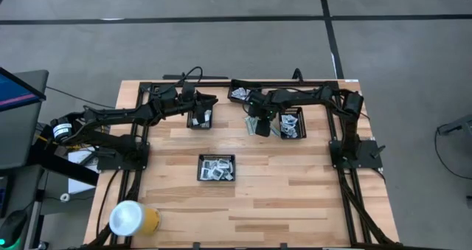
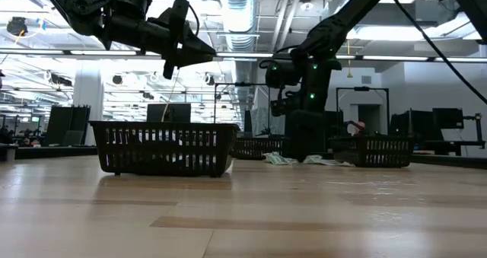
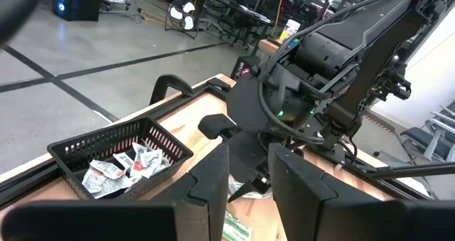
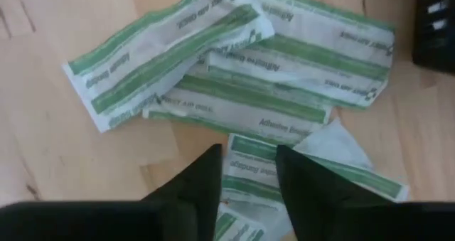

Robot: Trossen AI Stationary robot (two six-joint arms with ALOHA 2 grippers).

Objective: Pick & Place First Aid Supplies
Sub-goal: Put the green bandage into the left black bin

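A loose pile of slim green-white strips (image 1: 259, 127) (image 4: 242, 92) lies on the wooden table among black mesh trays. My right gripper (image 1: 257, 122) (image 4: 247, 171) points down at the pile's near edge. Its fingers are a little apart, one just past the short end and the other over the body of a single strip (image 4: 250, 163) that lies flat on the table. My left gripper (image 1: 212, 101) (image 3: 249, 188) hangs level, high over the far-left tray (image 1: 199, 119), open and holding nothing. White sachets with red and blue marks fill the far tray (image 3: 119, 163) (image 1: 240, 94). My right gripper comes from above, one finger just past one strip's short end (image 4: 245, 150) and the other over the strip, which fills the gap between them. The strip lies flat on the table. I cannot tell whether the fingers touch it.
A tray of sachets (image 1: 217, 167) (image 2: 163, 148) stands mid-table and another (image 1: 292, 123) just right of the pile. A yellow-and-white roll (image 1: 133, 219) sits at the near left corner. The near half of the table is bare wood. A black frame runs along the edges.
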